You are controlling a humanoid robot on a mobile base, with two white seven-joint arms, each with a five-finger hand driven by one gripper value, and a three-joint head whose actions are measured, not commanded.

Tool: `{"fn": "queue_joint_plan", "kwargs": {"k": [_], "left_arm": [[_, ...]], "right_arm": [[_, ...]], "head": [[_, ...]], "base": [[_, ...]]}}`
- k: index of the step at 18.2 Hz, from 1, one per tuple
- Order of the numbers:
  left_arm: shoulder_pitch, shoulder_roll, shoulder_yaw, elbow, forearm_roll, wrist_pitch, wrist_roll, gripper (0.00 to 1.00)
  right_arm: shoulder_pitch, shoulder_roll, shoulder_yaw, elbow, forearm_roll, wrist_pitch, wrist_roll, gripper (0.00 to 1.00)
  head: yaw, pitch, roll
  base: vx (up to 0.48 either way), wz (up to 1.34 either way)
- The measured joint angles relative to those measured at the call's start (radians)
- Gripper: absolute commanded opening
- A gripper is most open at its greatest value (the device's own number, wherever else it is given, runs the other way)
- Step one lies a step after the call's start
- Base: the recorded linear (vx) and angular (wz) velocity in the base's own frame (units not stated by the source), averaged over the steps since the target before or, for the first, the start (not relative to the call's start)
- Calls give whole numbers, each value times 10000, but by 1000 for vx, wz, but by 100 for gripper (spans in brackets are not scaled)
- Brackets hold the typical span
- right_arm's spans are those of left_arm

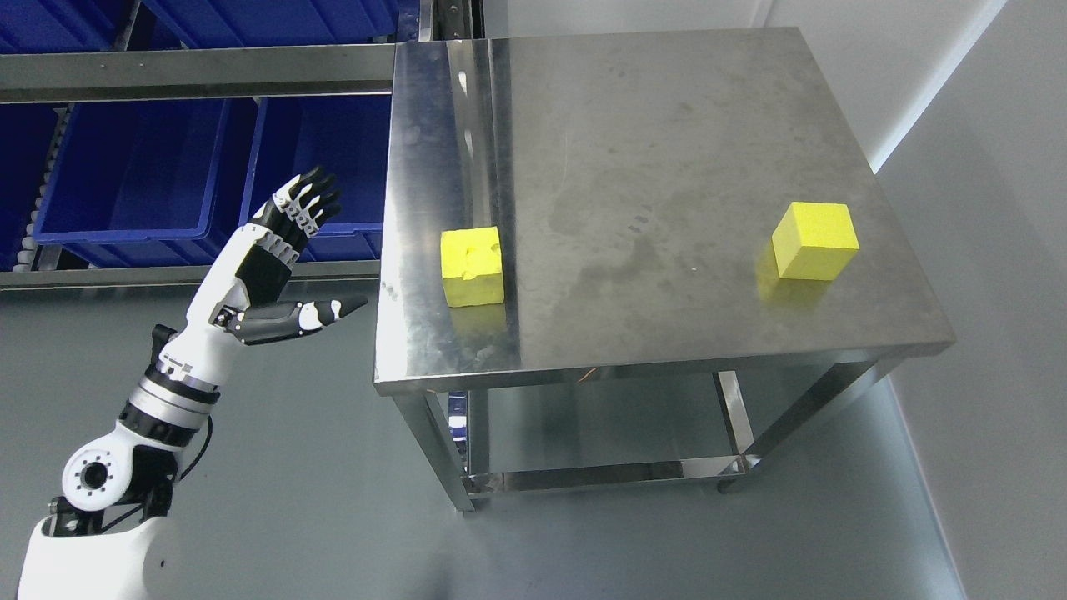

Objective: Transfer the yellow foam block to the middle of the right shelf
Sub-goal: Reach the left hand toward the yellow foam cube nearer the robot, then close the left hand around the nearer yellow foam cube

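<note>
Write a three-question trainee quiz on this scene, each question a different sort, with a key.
1. True or false: the left hand is holding a yellow block.
2. Multiple choice: how many yellow blocks sit on the steel table? A) one B) two C) three
3. Fill in: the bins on the rack behind the left hand are coloured ____.

Key
1. False. The fingers are spread and hold nothing; the hand is raised off the table's left side, apart from the left block.
2. B. One is near the table's left edge, the right block near its right edge.
3. Blue.
</note>
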Motion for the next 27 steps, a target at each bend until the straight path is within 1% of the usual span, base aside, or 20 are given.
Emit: {"fn": "queue_joint_plan", "kwargs": {"k": [1, 3, 5, 11, 14, 20, 21, 22, 23, 24, 26, 27], "left_arm": [[-90, 65, -23, 44, -191, 26, -208, 96], [-432, 190, -173, 235, -592, 155, -526, 96], [-942, 275, -410, 551, -1006, 480, -680, 96], [-2496, 323, -1537, 1597, -1662, 1222, -993, 96], [-2963, 274, -2184, 2006, -1861, 1575, -1292, 96], [-3656, -5, -3069, 3063, -2694, 1721, -1737, 96], [-3762, -48, -3154, 3214, -2771, 1722, -1760, 93], [-3846, -89, -3242, 3362, -2838, 1678, -1768, 87], [-3924, -122, -3311, 3485, -2890, 1657, -1786, 78], [-3992, -158, -3375, 3612, -2932, 1633, -1795, 72], [-4083, -222, -3466, 3826, -2999, 1558, -1813, 66], [-4116, -255, -3501, 3918, -3023, 1522, -1820, 60]], "right_arm": [[0, 0, 0, 0, 0, 0, 0, 100], [0, 0, 0, 0, 0, 0, 0, 100], [1, 0, 0, 0, 0, 0, 0, 100], [0, 0, 0, 0, 0, 0, 0, 100], [0, 0, 0, 0, 0, 0, 0, 100], [0, 0, 0, 0, 0, 0, 0, 100], [0, 0, 0, 0, 0, 0, 0, 100], [1, 0, 0, 0, 0, 0, 0, 100], [0, 0, 0, 0, 0, 0, -1, 100], [0, 0, 0, 0, 0, 0, 0, 100], [0, 0, 0, 0, 0, 0, -1, 100], [0, 0, 0, 0, 0, 0, -1, 100]], "head": [[0, 0, 0], [0, 0, 0], [0, 0, 0], [0, 0, 0], [0, 0, 0], [0, 0, 0], [0, 0, 0], [0, 0, 0], [0, 0, 0], [0, 0, 0], [0, 0, 0], [0, 0, 0]], "base": [[0, 0], [0, 0], [0, 0], [0, 0], [0, 0], [0, 0], [0, 0], [0, 0], [0, 0], [-1, 44], [-4, 61], [-6, 77]]}}
